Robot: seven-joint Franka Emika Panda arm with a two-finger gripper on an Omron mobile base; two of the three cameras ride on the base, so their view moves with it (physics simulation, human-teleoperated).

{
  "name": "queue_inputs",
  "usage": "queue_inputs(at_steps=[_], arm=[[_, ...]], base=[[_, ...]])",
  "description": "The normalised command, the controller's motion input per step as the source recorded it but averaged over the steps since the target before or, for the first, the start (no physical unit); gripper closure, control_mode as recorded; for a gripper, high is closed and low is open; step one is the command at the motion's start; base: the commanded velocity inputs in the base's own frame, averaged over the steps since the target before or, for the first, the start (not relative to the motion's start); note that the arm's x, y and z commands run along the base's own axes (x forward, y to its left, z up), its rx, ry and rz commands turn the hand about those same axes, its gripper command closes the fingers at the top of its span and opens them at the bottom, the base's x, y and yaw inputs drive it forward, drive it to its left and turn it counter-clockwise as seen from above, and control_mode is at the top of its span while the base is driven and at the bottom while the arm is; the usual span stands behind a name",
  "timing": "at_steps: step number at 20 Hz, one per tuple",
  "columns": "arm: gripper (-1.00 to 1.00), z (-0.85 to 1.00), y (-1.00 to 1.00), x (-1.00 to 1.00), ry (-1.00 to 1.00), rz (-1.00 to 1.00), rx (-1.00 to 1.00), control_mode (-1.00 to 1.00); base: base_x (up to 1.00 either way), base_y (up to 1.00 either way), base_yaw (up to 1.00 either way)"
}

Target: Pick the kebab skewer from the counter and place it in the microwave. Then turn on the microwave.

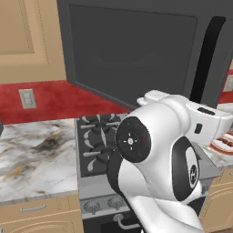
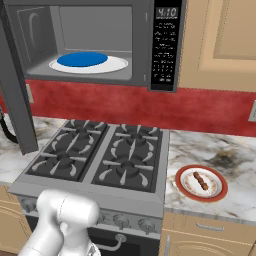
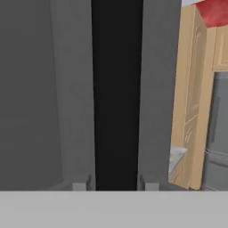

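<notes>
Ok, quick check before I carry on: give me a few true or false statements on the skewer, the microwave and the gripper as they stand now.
1. The microwave door is open. True.
2. The kebab skewer is already on the blue disc inside the microwave. False: it lies on the red-rimmed plate on the counter, right of the stove.
3. The gripper has its finger tips either side of the door's black handle. True.
4. The gripper holds the skewer. False: the skewer lies untouched on the plate.
5. A pot stands on the stove. False: the burners are bare.
</notes>
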Motion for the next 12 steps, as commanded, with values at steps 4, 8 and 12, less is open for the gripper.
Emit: queue_inputs(at_steps=[4, 8, 12], arm=[[-1.0, 0.01, 0.11, -0.01, -0.03, 0.0, 0.0, -1.0], [-1.0, 0.0, -0.02, -0.06, -0.01, 0.0, 0.0, -1.0], [-1.0, -0.04, -0.02, -0.09, -0.03, 0.0, 0.0, -1.0]], base=[[0.0, 0.0, 0.0], [0.0, 0.0, 0.0], [0.0, 0.0, 0.0]])
